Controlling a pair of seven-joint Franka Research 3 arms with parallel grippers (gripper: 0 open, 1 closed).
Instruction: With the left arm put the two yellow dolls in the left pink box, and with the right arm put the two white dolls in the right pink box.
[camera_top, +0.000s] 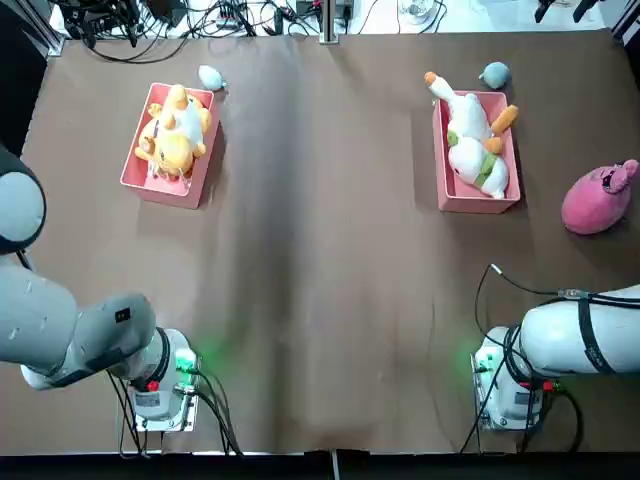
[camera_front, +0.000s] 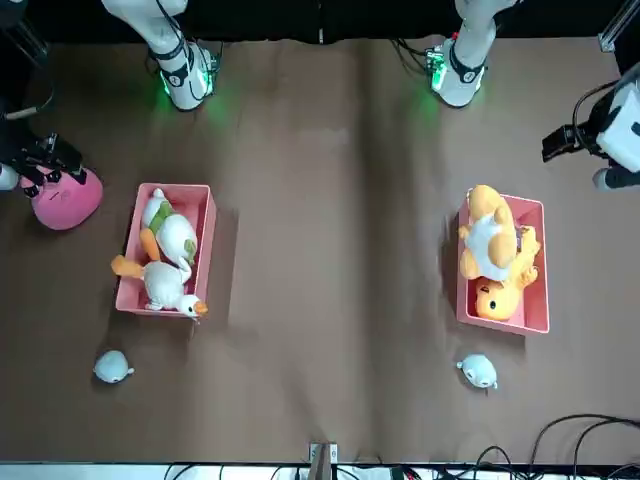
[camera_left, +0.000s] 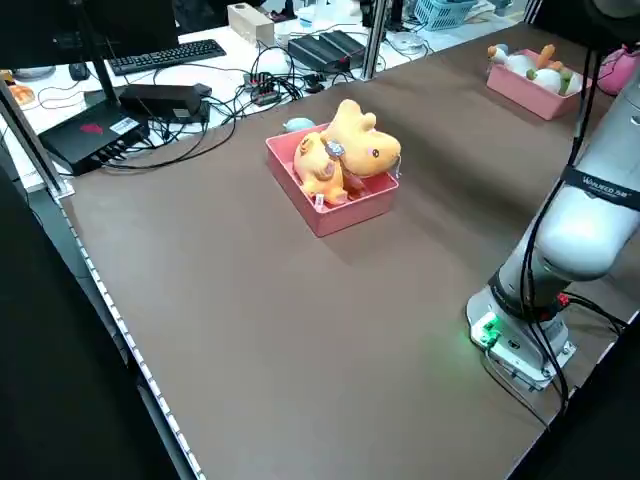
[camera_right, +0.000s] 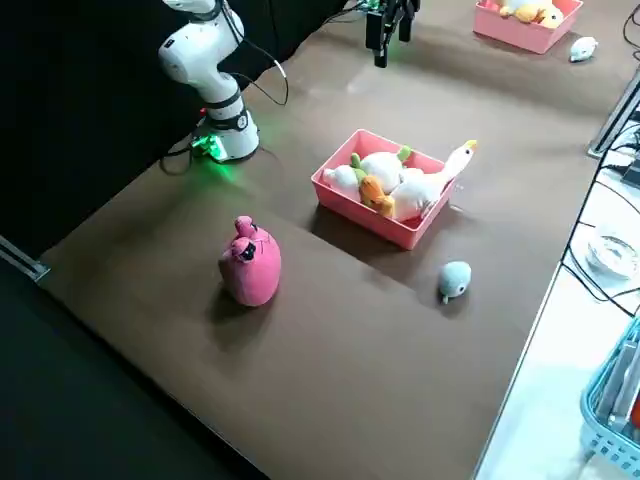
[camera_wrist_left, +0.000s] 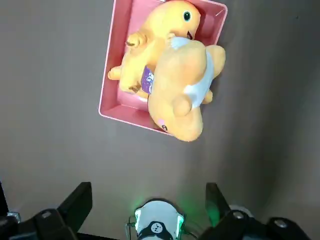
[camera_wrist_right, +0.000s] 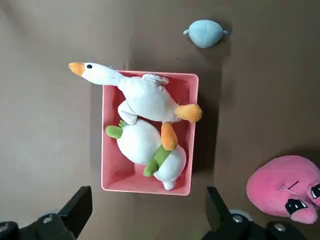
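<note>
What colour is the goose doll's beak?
Orange; the goose doll's beak shows best in the right wrist view.

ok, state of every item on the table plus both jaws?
Left pink box: holds both yellow dolls.
Right pink box: holds both white dolls; goose neck overhangs rim.
Pink plush: on table, outside.
Left gripper: open, empty.
Right gripper: open, empty.

We see the two yellow dolls (camera_top: 175, 135) piled one on the other inside the left pink box (camera_top: 139, 186), and the two white dolls (camera_top: 474, 145) lying in the right pink box (camera_top: 476, 204), one goose's orange-beaked head (camera_top: 434, 82) overhanging that box's far rim.
</note>
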